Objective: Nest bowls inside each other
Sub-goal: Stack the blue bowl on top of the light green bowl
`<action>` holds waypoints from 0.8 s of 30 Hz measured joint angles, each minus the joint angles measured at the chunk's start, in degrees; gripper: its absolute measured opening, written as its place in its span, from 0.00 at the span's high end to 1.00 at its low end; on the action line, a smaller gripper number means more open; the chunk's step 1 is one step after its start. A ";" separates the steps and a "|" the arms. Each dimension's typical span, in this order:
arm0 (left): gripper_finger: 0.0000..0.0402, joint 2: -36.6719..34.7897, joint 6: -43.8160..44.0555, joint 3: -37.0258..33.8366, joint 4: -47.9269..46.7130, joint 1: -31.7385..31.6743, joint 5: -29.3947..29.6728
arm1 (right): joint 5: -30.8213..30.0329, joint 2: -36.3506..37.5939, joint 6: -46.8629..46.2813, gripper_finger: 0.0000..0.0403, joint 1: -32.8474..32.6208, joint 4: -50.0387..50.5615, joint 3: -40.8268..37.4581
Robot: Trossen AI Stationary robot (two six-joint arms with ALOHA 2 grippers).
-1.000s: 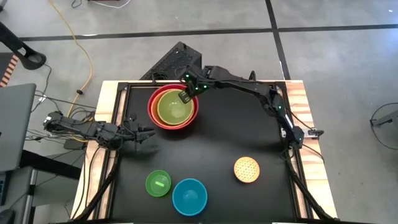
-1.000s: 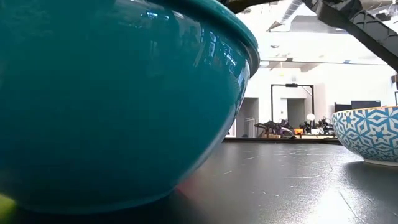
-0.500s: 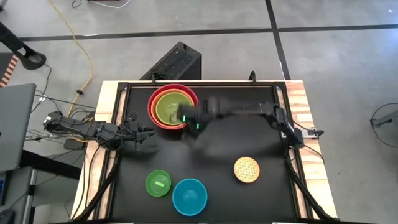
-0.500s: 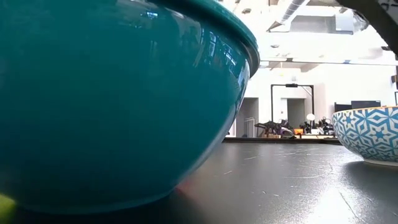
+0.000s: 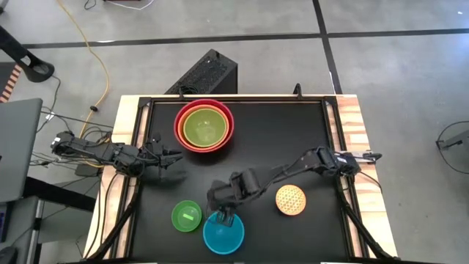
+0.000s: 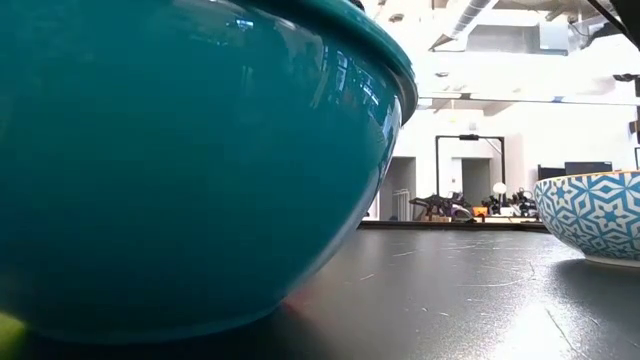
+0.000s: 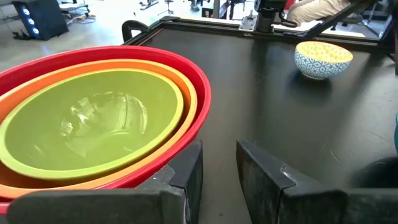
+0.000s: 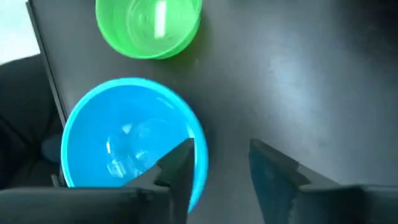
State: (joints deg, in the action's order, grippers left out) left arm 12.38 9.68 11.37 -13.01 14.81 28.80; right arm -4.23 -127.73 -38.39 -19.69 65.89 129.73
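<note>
A stack of three bowls (image 5: 204, 126), red outside, orange within, olive-green innermost, stands at the table's far left-centre and fills the left half of the left wrist view (image 7: 93, 130). Near the front edge sit the small bright green bowl (image 5: 186, 216) and the blue bowl (image 5: 223, 233). The yellow dotted bowl (image 5: 291, 199) sits to their right. My right gripper (image 5: 225, 216) is open above the blue bowl's far rim (image 8: 198, 149), pointing steeply down; one finger (image 8: 180, 167) shows over the rim and the other over bare table. My left gripper (image 5: 172, 156) waits open at the left edge.
The black tabletop has a raised frame (image 5: 333, 139) around it. In the low view the blue bowl (image 6: 180, 160) fills the left side, and the yellow bowl's blue-patterned outside (image 6: 590, 215) shows at the right. Bare table (image 5: 278, 139) lies between the stack and the yellow bowl.
My right gripper has left the olive-green bowl in the stack and swung fast toward the table's near edge, ending over the blue bowl's far rim. The bowls have stayed where they were.
</note>
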 joint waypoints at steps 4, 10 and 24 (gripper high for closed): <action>0.78 0.00 0.04 0.00 0.04 0.00 0.00 | 0.02 -2.11 0.60 0.43 -1.71 0.33 -0.02; 0.78 -0.02 0.08 -0.01 0.06 0.00 0.03 | 0.19 -5.36 2.20 0.37 -2.51 1.27 -0.04; 0.78 -0.02 0.19 -0.01 0.06 0.00 0.04 | 2.89 -12.26 5.22 0.42 -2.27 0.51 0.00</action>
State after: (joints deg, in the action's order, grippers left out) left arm 12.36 9.87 11.36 -12.95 14.81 28.84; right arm -1.33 -139.99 -33.17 -21.96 66.40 129.73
